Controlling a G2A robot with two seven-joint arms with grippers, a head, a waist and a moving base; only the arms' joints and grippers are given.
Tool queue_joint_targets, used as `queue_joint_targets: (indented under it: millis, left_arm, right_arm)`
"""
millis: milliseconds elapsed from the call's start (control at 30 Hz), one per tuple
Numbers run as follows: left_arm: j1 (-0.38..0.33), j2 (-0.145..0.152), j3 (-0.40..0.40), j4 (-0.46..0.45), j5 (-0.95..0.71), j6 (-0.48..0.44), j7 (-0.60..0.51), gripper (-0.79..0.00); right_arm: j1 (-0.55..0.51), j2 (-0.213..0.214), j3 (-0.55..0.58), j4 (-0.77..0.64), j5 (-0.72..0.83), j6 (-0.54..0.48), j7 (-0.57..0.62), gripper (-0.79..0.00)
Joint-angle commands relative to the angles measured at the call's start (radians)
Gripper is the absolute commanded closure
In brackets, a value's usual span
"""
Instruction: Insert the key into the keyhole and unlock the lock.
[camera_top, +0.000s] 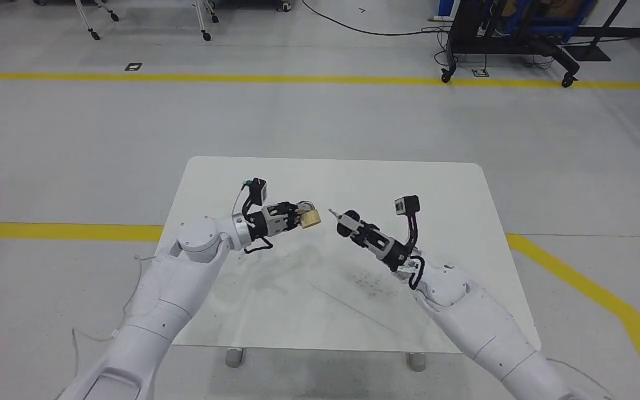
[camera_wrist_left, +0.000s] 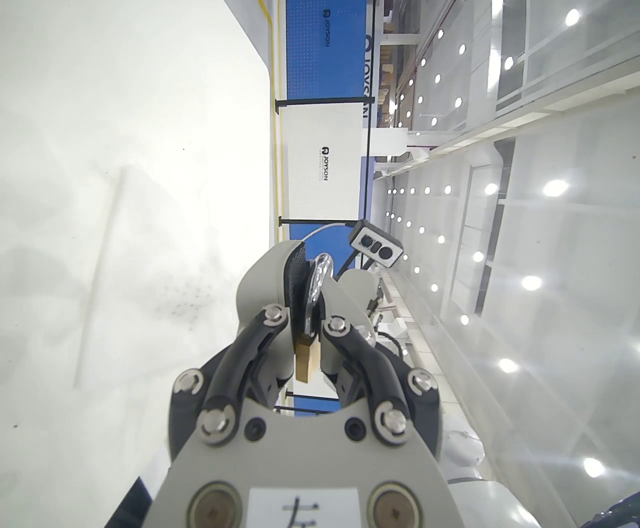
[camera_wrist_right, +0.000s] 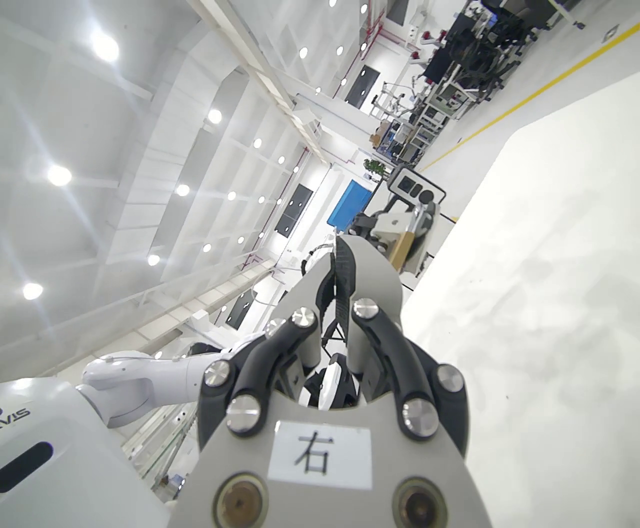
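Up close, the left claw (camera_wrist_left: 312, 270) has its two fingers pressed together on the lock (camera_wrist_left: 306, 362). Its dark pads pinch the silver shackle, while the brass body sits outside the pads, between the black finger links. From above, that brass body juts out past the claw's tip and faces the other arm.

The right claw (camera_wrist_right: 340, 260) is likewise clamped together, its ribbed pads meeting with hardly a gap. The key (camera_top: 333, 212) shows as a thin sliver sticking out of that claw's tip and pointing at the lock. How much of the key sits between the pads cannot be told.

Both claws hang above the middle of the white desk (camera_top: 400, 180), tip to tip. The key's end is just beside the brass body, with a small gap between them in the top view. From the right wrist, the lock appears farther off, held in the left claw over the desk's edge.

Grey scuff marks (camera_top: 375, 285) smudge the desk under the right arm. Beyond the desk lies a pale floor (camera_top: 150, 130) crossed by a yellow line (camera_top: 300, 78). A dark wheeled cart (camera_top: 510, 40) stands at the far side.
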Motion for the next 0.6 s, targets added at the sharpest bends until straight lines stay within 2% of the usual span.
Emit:
queue_joint_targets:
  millis: [0, 233, 267, 400, 567]
  left_arm:
    - [0.000, 0.000, 0.000, 0.000, 0.000, -0.001, -0.001, 0.000]
    - [0.000, 0.000, 0.000, 0.000, 0.000, -0.001, -0.001, 0.000]
    - [0.008, 0.000, -0.003, -0.009, 0.004, -0.005, 0.026, 0.000]
    - [0.038, 0.004, -0.015, -0.061, 0.055, -0.013, 0.122, 0.000]
    - [0.059, 0.007, -0.025, -0.105, 0.097, -0.002, 0.175, 0.000]
  right_arm:
    - [-0.024, 0.006, 0.020, -0.035, -0.006, 0.021, -0.004, 0.000]
    - [-0.024, 0.006, 0.020, -0.035, -0.006, 0.021, -0.004, 0.000]
    - [-0.024, 0.006, 0.020, -0.035, -0.006, 0.021, -0.004, 0.000]
    - [-0.035, -0.003, -0.006, -0.061, 0.005, 0.134, -0.003, 0.000]
    - [-0.035, -0.023, -0.045, -0.075, 0.043, 0.251, -0.022, 0.000]
